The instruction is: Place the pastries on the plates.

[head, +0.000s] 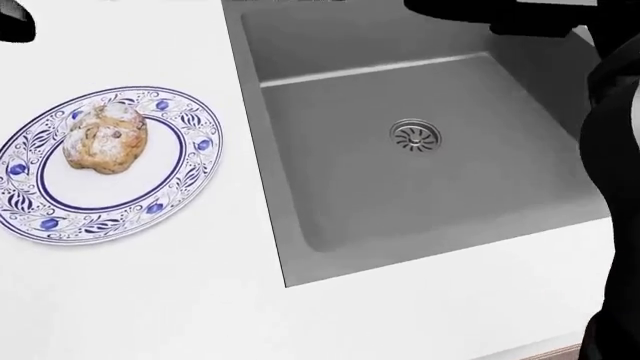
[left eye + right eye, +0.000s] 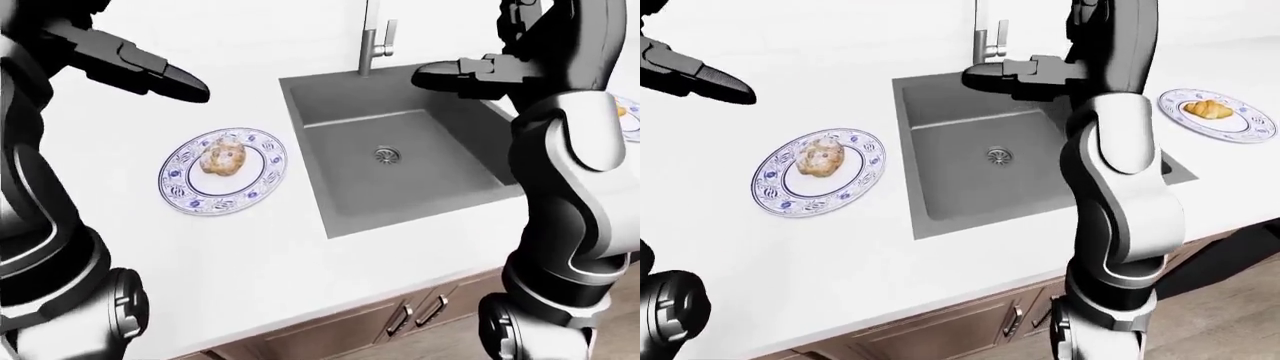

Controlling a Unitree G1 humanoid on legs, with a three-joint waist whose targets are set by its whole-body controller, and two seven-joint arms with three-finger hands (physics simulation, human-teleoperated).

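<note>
In the head view the blue-patterned white plate [image 1: 170,191] is running off the left edge and the robot's black right arm [image 1: 612,150] is covering the grey sink's [image 1: 420,195] right wall, while in the left-eye view the picture's right edge is cutting off most of the second patterned plate [image 2: 630,118].

A grey rectangular sink [image 1: 420,187] is recessed into the white surface [image 1: 150,300]. A round metal drain [image 1: 416,136] sits near the centre of the basin floor. A metal faucet [image 2: 372,41] stands at the sink's upper edge. Wooden cabinet doors [image 2: 400,319] with metal handles lie below the surface's lower edge.
</note>
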